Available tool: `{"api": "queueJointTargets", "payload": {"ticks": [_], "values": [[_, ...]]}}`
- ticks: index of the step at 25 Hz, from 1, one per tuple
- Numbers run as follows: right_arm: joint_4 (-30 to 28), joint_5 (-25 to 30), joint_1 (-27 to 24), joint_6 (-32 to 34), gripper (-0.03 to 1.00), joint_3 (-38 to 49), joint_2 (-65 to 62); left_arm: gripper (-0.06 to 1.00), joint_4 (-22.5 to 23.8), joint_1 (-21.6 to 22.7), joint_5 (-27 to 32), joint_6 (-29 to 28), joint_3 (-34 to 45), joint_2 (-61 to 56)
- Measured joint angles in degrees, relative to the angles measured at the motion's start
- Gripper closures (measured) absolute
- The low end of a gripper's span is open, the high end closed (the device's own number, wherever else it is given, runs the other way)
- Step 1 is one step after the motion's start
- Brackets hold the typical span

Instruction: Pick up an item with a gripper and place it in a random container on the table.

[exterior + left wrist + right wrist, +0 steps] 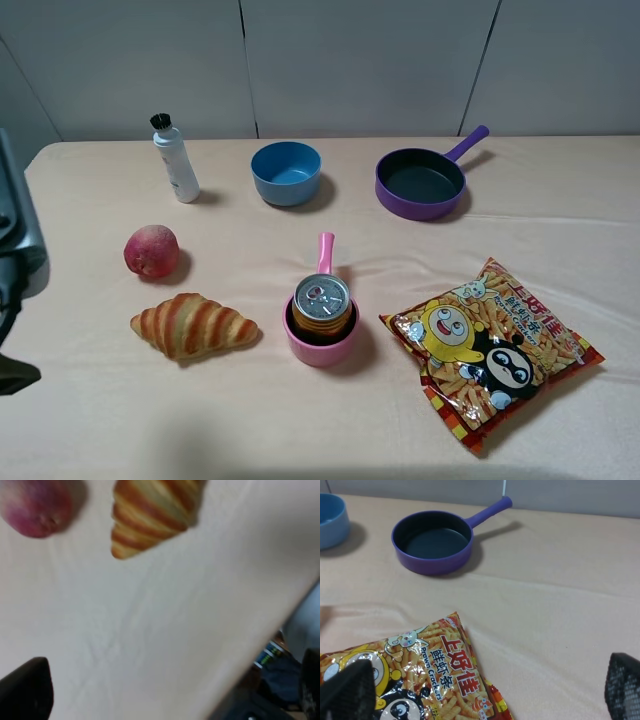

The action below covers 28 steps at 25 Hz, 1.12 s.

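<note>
The gold-yellow can (322,303) with its silver pull-tab top stands upright inside the small pink saucepan (320,352), at the front middle of the beige table (560,220). Neither gripper touches it. My left gripper (172,682) hangs open over bare cloth near the table's left front edge, its dark fingers (27,692) far apart and nothing between them. Only part of the left arm (12,255) shows in the exterior view. My right gripper (485,682) is open too, above the near end of a snack bag, and it holds nothing.
A croissant (193,325) and a peach (151,250) lie left of the saucepan. A white bottle (175,160), a blue bowl (286,172) and a purple frying pan (420,185) stand along the back. The snack bag (490,350) lies at the front right.
</note>
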Motion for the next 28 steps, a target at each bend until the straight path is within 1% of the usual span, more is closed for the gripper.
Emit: {"api": "queueJointTargets", "payload": {"ticks": [5,8,9,12,14,19,24,25,28], "values": [[0.0,0.0,0.0,0.0,0.27,0.0,0.0,-0.05,-4.5,0.0,-0.2,-0.2,5.9,-6.2],[0.0,0.0,0.0,0.0,0.27,0.0,0.0,-0.05,-6.4,0.2,-1.9,-0.2,9.9,-10.2],[0.0,0.0,0.0,0.0,0.27,0.0,0.0,-0.05,-7.3,0.9,-2.9,-0.2,11.3,-11.4],[0.0,0.0,0.0,0.0,0.27,0.0,0.0,-0.05,-10.2,4.5,-5.4,-0.2,14.9,-14.2],[0.0,0.0,0.0,0.0,0.27,0.0,0.0,-0.05,-11.6,7.3,-5.9,-0.2,15.9,-15.7],[0.0,0.0,0.0,0.0,0.27,0.0,0.0,-0.05,-13.0,13.4,-6.8,-0.2,16.0,-20.8],[0.0,0.0,0.0,0.0,0.27,0.0,0.0,-0.05,-14.1,22.4,-6.9,0.1,16.0,-29.7],[0.0,0.0,0.0,0.0,0.27,0.0,0.0,-0.05,-14.1,22.4,-6.9,0.1,16.0,-29.7],[0.0,0.0,0.0,0.0,0.27,0.0,0.0,-0.05,-14.6,27.8,-6.9,0.7,16.1,-34.9]]}}
